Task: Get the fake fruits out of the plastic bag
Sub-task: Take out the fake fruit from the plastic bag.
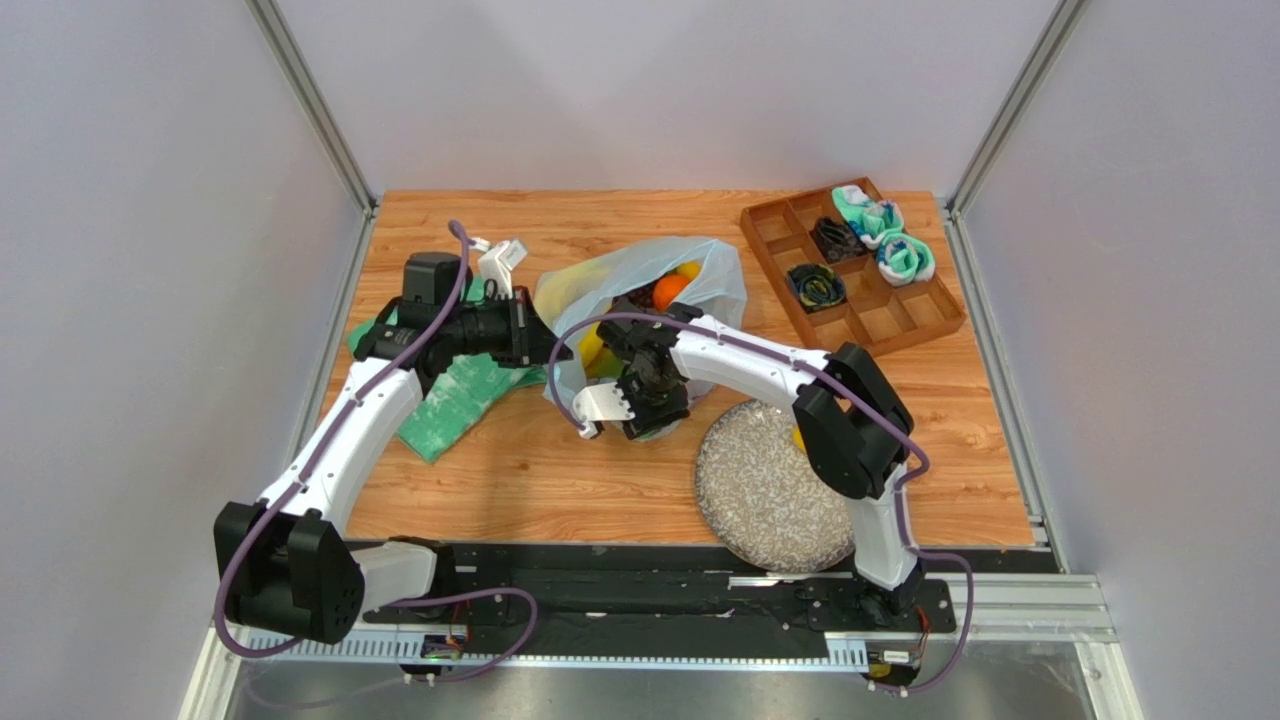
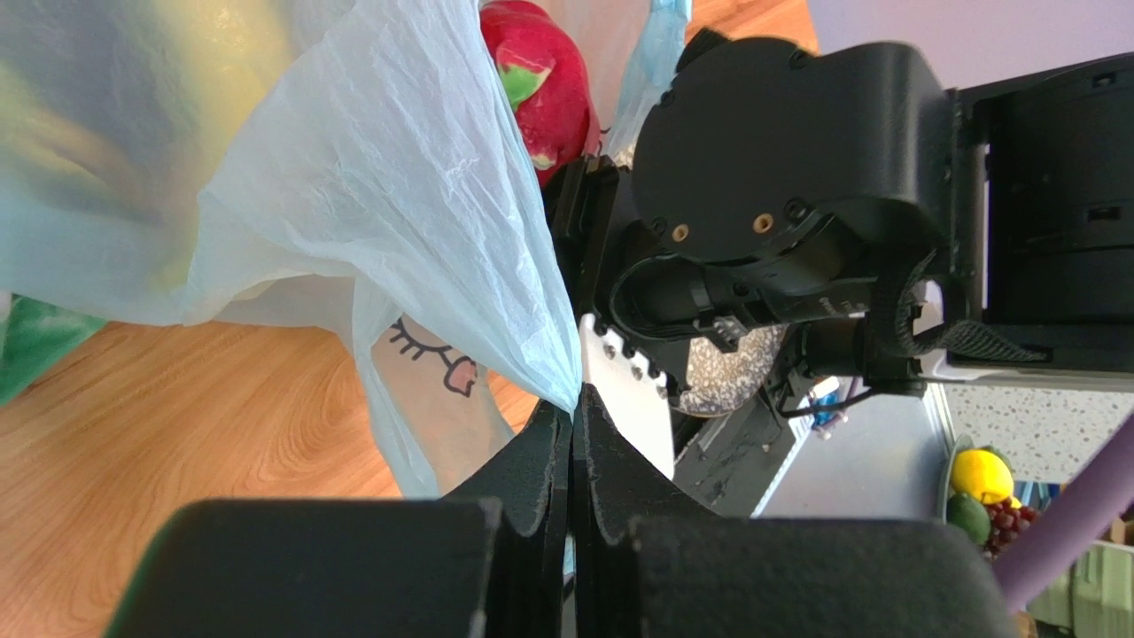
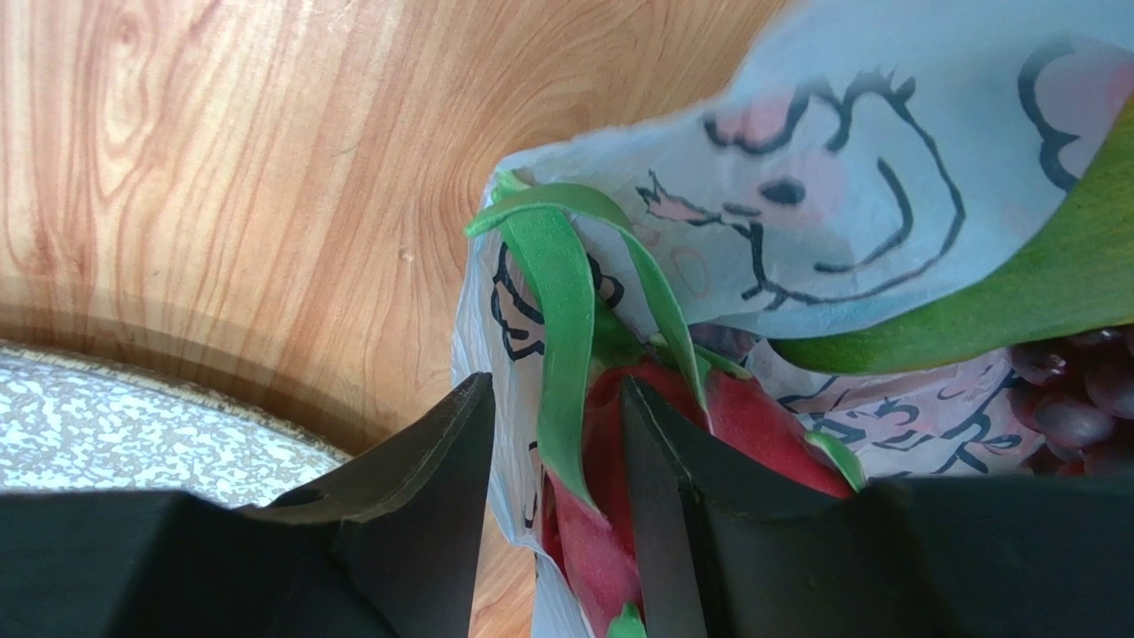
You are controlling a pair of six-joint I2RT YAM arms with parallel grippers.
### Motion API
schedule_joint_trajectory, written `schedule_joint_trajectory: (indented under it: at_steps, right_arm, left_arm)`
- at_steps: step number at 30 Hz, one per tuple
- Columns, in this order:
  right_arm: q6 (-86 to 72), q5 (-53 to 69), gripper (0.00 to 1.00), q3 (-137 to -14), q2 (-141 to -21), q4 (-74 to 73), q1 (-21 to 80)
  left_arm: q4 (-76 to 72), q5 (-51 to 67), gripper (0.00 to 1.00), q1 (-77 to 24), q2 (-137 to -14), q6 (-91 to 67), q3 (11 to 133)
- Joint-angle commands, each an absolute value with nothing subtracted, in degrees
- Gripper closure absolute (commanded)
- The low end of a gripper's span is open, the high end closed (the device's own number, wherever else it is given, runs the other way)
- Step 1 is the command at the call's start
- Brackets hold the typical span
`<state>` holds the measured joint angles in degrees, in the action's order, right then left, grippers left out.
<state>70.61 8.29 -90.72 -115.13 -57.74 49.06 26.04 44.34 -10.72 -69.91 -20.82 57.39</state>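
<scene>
Top view, near to far: speckled plate (image 1: 751, 495) sits just ahead of the right arm's base, and I see a yellow fruit on it, partly hidden by the arm. Mid-table, bag (image 1: 714, 278) lies with its mouth toward the arms, lumpy and full. Orange (image 1: 672, 288) and some yellow shapes show through the film. Green cloth (image 1: 458, 398) is left of the bag, under the left arm. Upper right: wooden tray (image 1: 909, 312) with rolled socks (image 1: 879, 240), not part of this job.

Progress, my read: early. I see a yellow fruit already out on the plate, but more fruit is left to pull.

Right claw (image 3: 553, 492), own wrist view: jaws part open, with a moderate gap. Between them are a long green scale and the red end of the dragon fruit (image 3: 752, 425), at the bag mouth. Printed film wraps the fruit's left side and runs across the top of the frame. The fingers look very close to the fruit, but I can't tell whether they're actually clamped on it. Grapes (image 3: 1085, 386) are at the right edge, deeper in, under a big green piece (image 3: 1038, 293).

Left claw (image 2: 574, 432), own wrist view: jaws fully closed, pinching a fold of bag film at the tips. The film fans out to the upper left of the frame. The dragon fruit is at top centre beyond it, with the right arm's black body filling the right half.

Looks like the left arm holds the mouth while the right goes for the dragon fruit next.
</scene>
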Motion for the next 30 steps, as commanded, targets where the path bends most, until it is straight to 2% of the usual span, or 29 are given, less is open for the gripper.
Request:
schedule_joint_trajectory:
  at_steps: [1,3,4,6,7,20,30]
  right_arm:
    - [68.4,3.2,0.59,-93.4,-117.9,-57.5,49.7]
    - [68.2,2.3,0.66,-94.2,-118.6,-58.0,49.7]
    - [68.4,2.3,0.76,-94.4,-118.7,-58.7,49.7]
    - [68.5,2.5,0.88,-94.4,-118.5,-58.9,49.7]
    - [68.6,2.6,0.99,-94.7,-118.3,-59.6,49.7]
    - [71.7,15.5,1.0,-99.3,-100.7,-60.7,49.3]
    - [67.9,17.5,1.0,-104.8,-91.4,-66.9,49.6]
  left_arm:
    - [24.0,44.4,1.0,-10.3,-68.4,-21.7,57.5]
    - [24.1,44.5,1.0,-10.2,-68.4,-21.7,57.5]
    - [24.1,44.5,1.0,-10.2,-68.4,-21.6,57.4]
    - [24.1,44.4,1.0,-10.2,-68.5,-21.5,57.5]
    - [24.1,44.5,1.0,-10.1,-68.6,-21.5,57.6]
    - [25.0,43.9,1.0,-10.0,-70.9,-19.6,60.7]
    - [25.7,43.7,1.0,-9.4,-70.8,-20.0,61.3]
